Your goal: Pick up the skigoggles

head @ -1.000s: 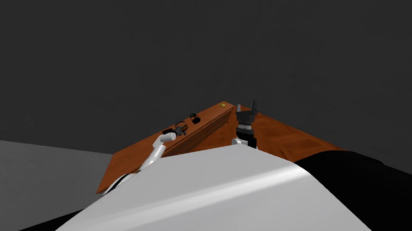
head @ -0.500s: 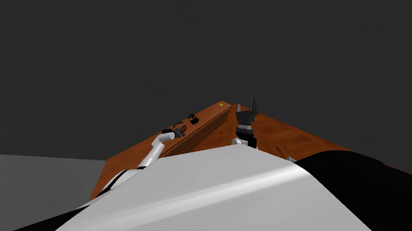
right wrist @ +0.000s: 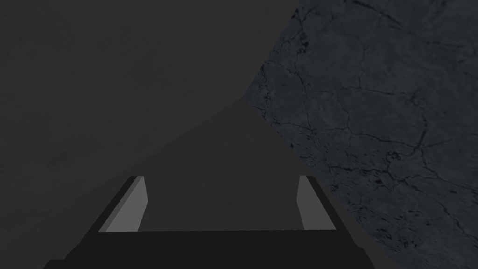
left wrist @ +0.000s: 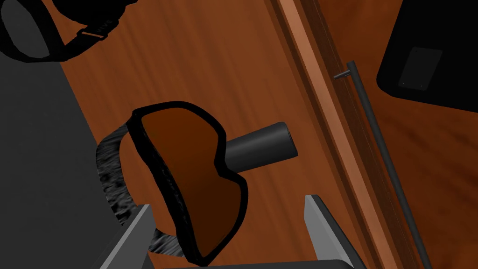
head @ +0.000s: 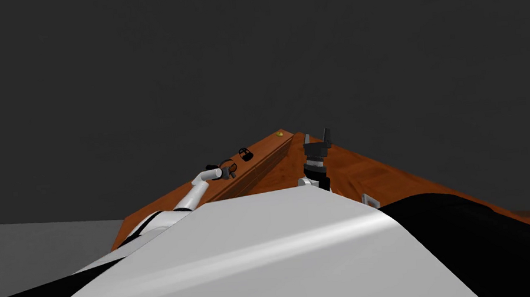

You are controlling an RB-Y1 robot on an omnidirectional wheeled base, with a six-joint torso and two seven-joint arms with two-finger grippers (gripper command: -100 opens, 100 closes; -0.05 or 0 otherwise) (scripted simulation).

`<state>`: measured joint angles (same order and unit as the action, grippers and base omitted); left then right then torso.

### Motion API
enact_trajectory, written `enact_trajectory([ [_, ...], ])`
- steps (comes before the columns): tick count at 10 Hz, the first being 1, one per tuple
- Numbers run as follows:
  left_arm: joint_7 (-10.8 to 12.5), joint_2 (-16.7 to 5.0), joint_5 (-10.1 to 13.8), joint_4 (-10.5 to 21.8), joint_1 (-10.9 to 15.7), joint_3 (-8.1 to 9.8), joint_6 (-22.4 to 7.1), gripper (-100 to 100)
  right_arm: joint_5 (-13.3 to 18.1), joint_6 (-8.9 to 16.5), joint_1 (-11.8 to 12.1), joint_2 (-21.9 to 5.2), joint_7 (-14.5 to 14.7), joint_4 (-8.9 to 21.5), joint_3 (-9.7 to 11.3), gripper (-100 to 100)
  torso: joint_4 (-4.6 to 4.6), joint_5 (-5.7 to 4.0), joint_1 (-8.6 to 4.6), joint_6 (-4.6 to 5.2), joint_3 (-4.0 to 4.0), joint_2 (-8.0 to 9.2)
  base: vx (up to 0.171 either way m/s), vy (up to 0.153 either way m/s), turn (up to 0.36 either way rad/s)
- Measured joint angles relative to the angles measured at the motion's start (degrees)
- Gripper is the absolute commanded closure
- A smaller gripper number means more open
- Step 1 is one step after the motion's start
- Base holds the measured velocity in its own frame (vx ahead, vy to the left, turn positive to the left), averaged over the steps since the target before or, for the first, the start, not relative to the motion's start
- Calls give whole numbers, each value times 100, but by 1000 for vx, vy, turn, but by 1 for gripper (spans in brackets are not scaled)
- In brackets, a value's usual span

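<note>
Left claw (left wrist: 227, 203): released, with its fingers spread to either side of the skigoggles.
Skigoggles (left wrist: 186, 187): we find them lying on the wooden surface (left wrist: 261, 70), off-centre between the fingers, with the strap by one finger.
Right claw (right wrist: 222, 187): released, held upright, clear of the work.
Hazard one: closing off-centre may catch the strap alone — we judge the frame would then swing or slip.
Hazard two: a dark cylinder (left wrist: 261, 147) lies just behind the skigoggles — any advance could knock it.

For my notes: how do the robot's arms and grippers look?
The left arm is white with a light grey wrist tube; the right arm has a wrist banded dark and grey. The left gripper and right gripper each have two light grey blade fingers on a dark box.
</note>
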<state>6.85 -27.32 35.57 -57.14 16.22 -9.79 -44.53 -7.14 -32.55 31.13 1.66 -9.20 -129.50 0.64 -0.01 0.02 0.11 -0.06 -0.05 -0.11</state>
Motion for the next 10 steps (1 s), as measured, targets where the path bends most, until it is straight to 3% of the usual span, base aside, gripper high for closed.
enact_trajectory([
  [7,97,-299,256,719,330,-90,-496,-100,0,0,1,0,0,0,0,0,-1,0,-1,-4,0,0,18,12,-87],
  [10,91,-475,432,1265,625,-132,-692,-100,0,0,1,0,0,0,0,0,-2,1,3,-3,-4,-7,47,27,-131],
])
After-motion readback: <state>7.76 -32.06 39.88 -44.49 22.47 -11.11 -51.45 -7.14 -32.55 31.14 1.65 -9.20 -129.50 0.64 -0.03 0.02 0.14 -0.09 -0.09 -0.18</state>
